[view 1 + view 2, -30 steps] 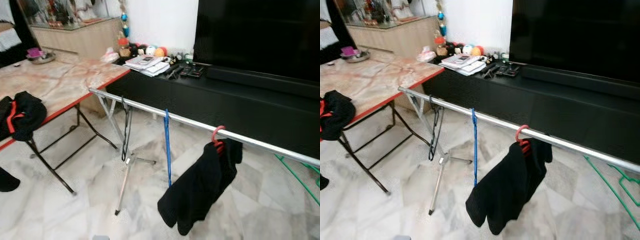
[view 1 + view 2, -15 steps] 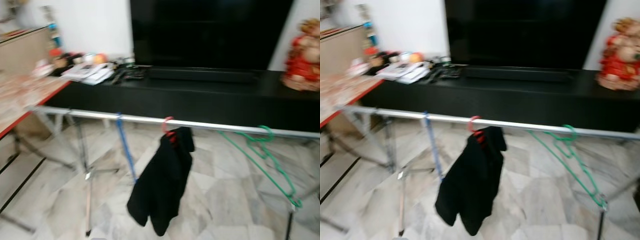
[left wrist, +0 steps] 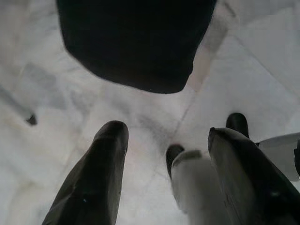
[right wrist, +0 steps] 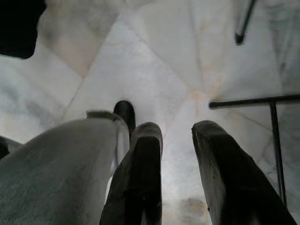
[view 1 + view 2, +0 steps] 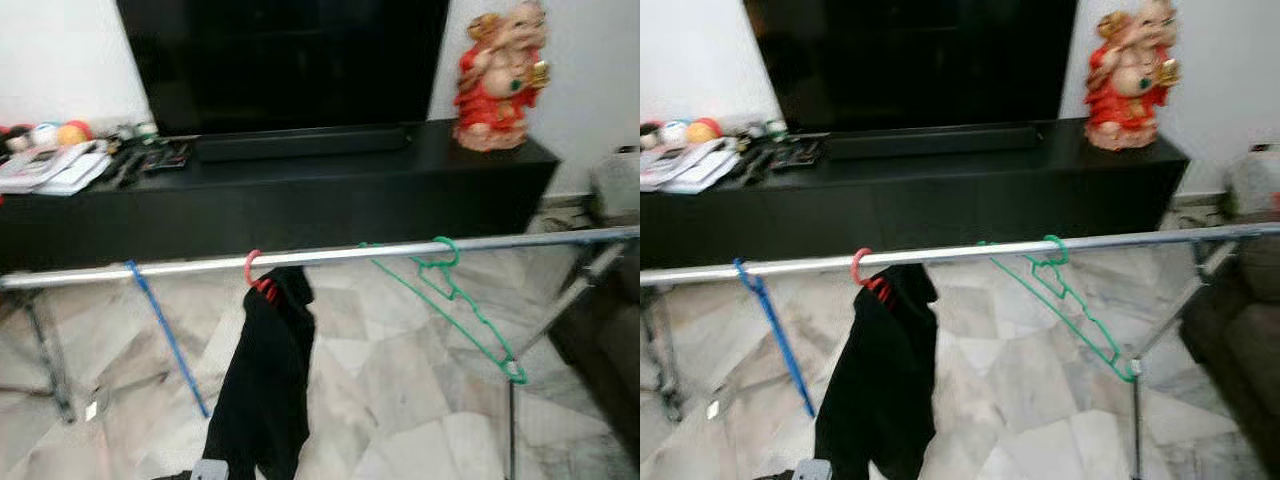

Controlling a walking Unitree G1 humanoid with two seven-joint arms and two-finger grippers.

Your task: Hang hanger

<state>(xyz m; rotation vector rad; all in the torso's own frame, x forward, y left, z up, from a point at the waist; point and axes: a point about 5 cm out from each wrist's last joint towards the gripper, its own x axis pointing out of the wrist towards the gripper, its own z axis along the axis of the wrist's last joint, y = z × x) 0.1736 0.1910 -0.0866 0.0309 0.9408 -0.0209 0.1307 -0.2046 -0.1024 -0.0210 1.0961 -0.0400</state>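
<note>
A silver clothes rail (image 5: 340, 252) runs across the room in front of me. A blue hanger (image 5: 165, 335) hangs near its left end. Beside it a red hanger (image 5: 250, 268) carries a black garment (image 5: 265, 390). A bare green hanger (image 5: 450, 300) hangs slanted further right. My left gripper (image 3: 166, 133) points down at the marble floor, open and empty, with the black garment's hem (image 3: 136, 42) beyond its fingers. My right gripper (image 4: 177, 129) also points at the floor, its fingers a little apart with nothing between them.
A long black TV console (image 5: 300, 190) with a large TV (image 5: 280, 65) stands behind the rail. A red figurine (image 5: 495, 70) sits on its right end, books and small items (image 5: 50, 165) on its left. A dark sofa (image 5: 1250, 320) is at the right. Rack legs (image 5: 1135, 420) stand below the rail.
The camera has swung to the right: the marble table has left the picture and the green hanger, figurine and sofa have come in. The hangers and garment hang as before.
</note>
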